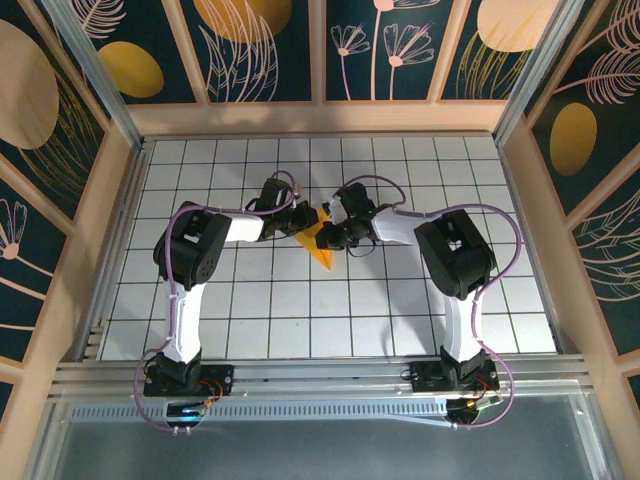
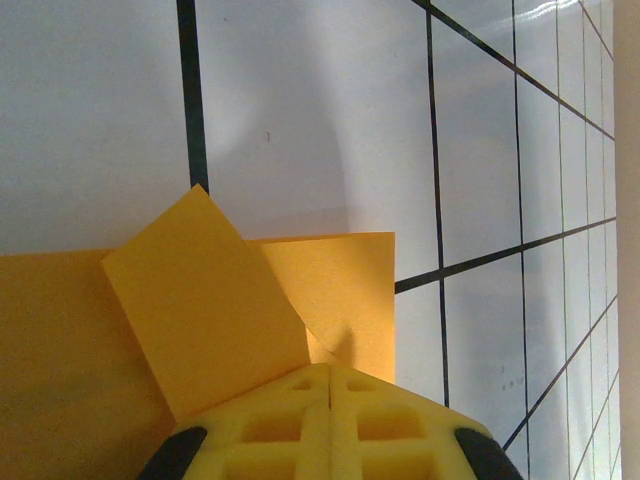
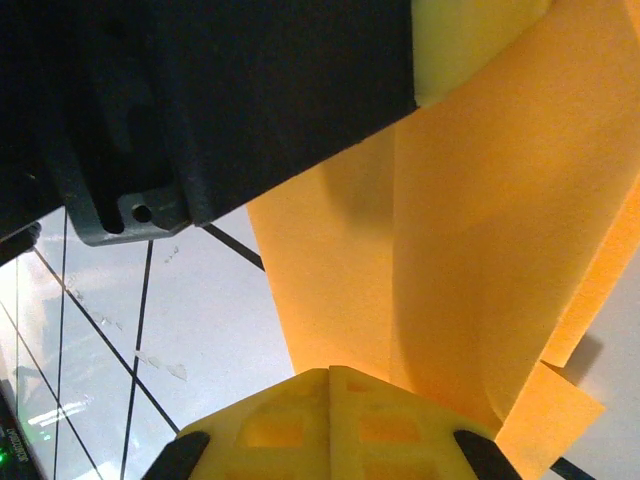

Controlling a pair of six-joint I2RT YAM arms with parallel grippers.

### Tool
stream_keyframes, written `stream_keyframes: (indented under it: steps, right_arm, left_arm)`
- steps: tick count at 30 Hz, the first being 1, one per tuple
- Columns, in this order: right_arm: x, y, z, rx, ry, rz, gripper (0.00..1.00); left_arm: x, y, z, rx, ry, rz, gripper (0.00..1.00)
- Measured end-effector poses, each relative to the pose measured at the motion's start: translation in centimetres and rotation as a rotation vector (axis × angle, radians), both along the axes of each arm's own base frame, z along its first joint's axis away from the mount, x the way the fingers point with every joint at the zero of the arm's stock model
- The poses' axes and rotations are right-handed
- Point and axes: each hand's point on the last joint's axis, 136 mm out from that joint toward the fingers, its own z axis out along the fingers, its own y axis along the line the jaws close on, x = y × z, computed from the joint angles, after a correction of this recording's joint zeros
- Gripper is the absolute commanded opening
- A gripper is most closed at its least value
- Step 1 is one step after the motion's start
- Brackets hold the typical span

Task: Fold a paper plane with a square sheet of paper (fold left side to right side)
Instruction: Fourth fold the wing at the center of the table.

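The square sheet of paper [image 1: 322,250] lies creased into a pointed orange-yellow shape in the middle of the tiled table, its tip toward the near edge. My left gripper [image 1: 300,222] and right gripper [image 1: 336,233] meet over it from either side. In the left wrist view the left gripper [image 2: 330,368] is shut, its foam tips resting on the paper [image 2: 340,280] beside a raised folded flap [image 2: 200,300]. The right gripper [image 3: 330,370] is also shut, its tips against the paper [image 3: 450,240]. I see no paper pinched between either pair of jaws.
The white gridded table [image 1: 300,310] is ringed by wooden rails and dark-blue patterned walls [image 1: 260,40]. The left gripper's black body [image 3: 200,100] hangs close over the paper in the right wrist view. Both arm bases [image 1: 185,375] sit at the near edge.
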Motion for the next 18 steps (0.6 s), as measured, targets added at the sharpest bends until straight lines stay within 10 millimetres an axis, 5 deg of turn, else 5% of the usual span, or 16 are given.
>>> stream_keyframes:
  steps: [18]
  right_arm:
    - [-0.09, 0.63, -0.85, -0.006, 0.020, -0.004, 0.00]
  left_arm:
    - [0.00, 0.00, 0.00, 0.000, 0.001, 0.000, 0.02]
